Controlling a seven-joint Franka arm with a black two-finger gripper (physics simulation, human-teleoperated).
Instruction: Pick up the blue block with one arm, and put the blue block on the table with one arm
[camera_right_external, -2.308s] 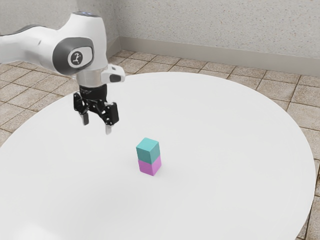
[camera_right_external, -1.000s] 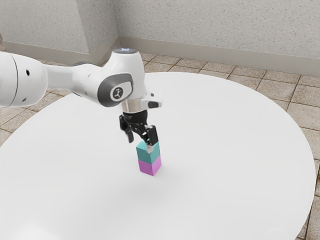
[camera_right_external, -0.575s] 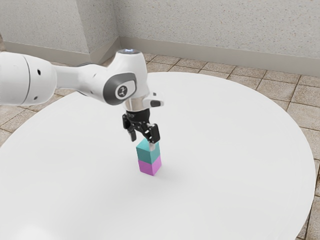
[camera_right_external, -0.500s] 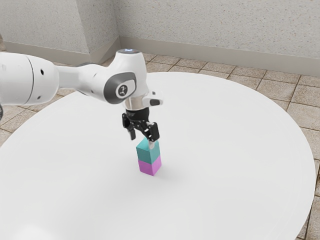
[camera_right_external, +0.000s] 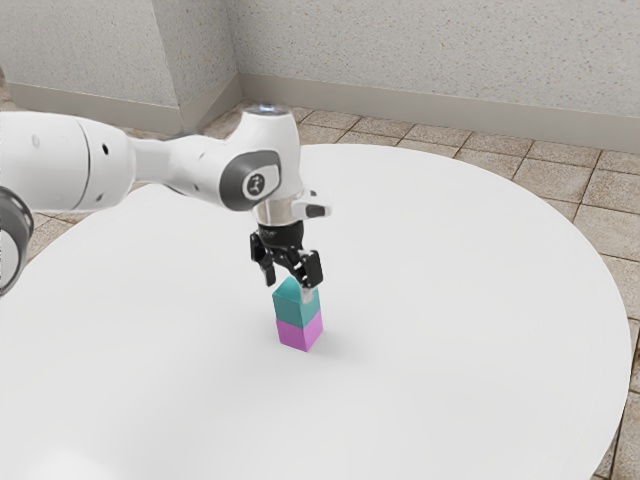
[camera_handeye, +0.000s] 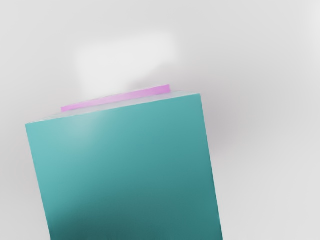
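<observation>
My gripper (camera_right_external: 289, 285) hangs over the stack in the exterior view, its two fingers apart and the tips around the height of the upper block's top. The blue block, teal in colour (camera_right_external: 296, 307), rests on a pink block (camera_right_external: 299, 334) that stands on the white table (camera_right_external: 450, 300). One fingertip overlaps the blue block's upper corner in that view; whether it touches cannot be told. From the wrist view, the blue block (camera_handeye: 125, 165) lies large and close under my hand, with a thin strip of the pink block (camera_handeye: 120, 98) past its edge.
The round tabletop stretches around the stack on all sides. My arm (camera_right_external: 60, 160) comes in from the exterior view's left. Beyond the table's edge are a tiled floor (camera_right_external: 560, 180) and a grey wall (camera_right_external: 420, 50).
From the exterior view's left, my gripper has come across and down to the stack, with only a slight further shift to that view's right lately. Both blocks have stayed put.
</observation>
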